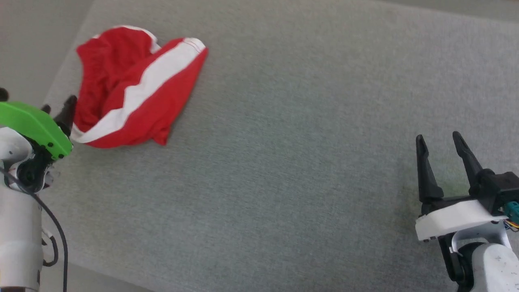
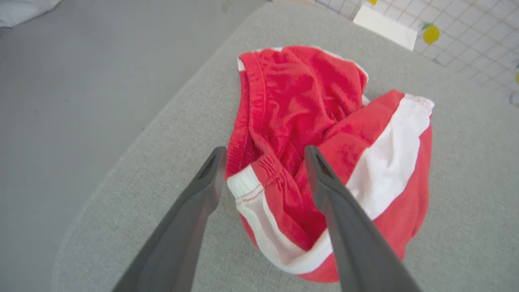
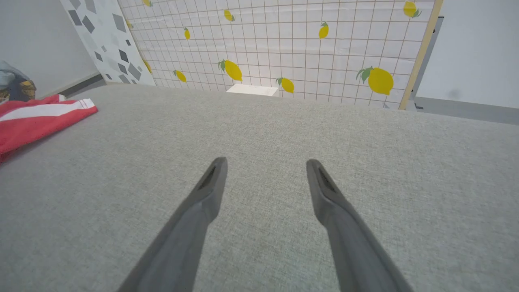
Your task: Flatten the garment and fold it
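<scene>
The garment (image 1: 134, 89), bright red shorts with a broad white stripe, lies crumpled at the far left of the grey padded surface. In the left wrist view the garment (image 2: 324, 154) shows its elastic waistband bunched and its white-trimmed edge folded under. My left gripper (image 2: 263, 156) hovers open above the near edge of the shorts, fingers apart on either side of the waistband fold; in the head view my left gripper (image 1: 58, 109) sits just left of the cloth. My right gripper (image 1: 440, 142) stands open over bare surface at the lower right, far from the garment (image 3: 36, 121).
The grey surface (image 1: 292, 162) has a rounded left corner close to the shorts, with floor (image 2: 61, 101) beyond it. A lemon-patterned grid panel (image 3: 284, 44) stands behind the far edge, with a small white box (image 3: 252, 89) at its foot.
</scene>
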`<state>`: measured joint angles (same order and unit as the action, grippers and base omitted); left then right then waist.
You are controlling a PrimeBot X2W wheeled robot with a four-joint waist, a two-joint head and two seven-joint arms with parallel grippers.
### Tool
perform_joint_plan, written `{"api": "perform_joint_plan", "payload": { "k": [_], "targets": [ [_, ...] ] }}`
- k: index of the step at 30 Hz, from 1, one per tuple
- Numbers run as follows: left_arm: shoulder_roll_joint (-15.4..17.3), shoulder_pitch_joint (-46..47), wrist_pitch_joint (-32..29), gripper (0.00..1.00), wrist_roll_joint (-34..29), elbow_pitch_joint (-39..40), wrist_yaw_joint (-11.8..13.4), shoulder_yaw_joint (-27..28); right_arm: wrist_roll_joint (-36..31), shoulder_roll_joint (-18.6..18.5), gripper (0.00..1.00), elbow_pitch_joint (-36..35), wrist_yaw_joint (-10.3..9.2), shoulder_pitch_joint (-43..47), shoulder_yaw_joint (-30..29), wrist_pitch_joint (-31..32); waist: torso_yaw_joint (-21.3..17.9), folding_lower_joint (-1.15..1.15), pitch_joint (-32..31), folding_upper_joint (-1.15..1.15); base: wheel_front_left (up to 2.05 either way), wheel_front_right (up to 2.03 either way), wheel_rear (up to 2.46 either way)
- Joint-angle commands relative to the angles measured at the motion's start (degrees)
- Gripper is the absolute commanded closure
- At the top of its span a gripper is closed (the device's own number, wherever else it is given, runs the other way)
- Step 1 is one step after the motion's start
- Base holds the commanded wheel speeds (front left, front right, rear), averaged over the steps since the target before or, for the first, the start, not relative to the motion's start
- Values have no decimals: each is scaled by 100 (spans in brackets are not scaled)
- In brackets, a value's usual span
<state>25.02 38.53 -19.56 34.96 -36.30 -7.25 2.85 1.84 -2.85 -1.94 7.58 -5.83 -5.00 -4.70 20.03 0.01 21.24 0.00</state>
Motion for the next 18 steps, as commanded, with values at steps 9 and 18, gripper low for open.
{"api": "perform_joint_plan", "payload": {
  "k": [9,18],
  "targets": [
    [-126,320,-843,0,286,-979,-23,-496,-86,-3,0,-315,-9,-167,-37,112,-462,-1,904,0,0,0,0],
    [-69,370,-16,100,570,-900,-24,-802,66,-3,0,-163,-9,-117,43,55,-461,-1,696,0,0,0,0]
  ]
}}
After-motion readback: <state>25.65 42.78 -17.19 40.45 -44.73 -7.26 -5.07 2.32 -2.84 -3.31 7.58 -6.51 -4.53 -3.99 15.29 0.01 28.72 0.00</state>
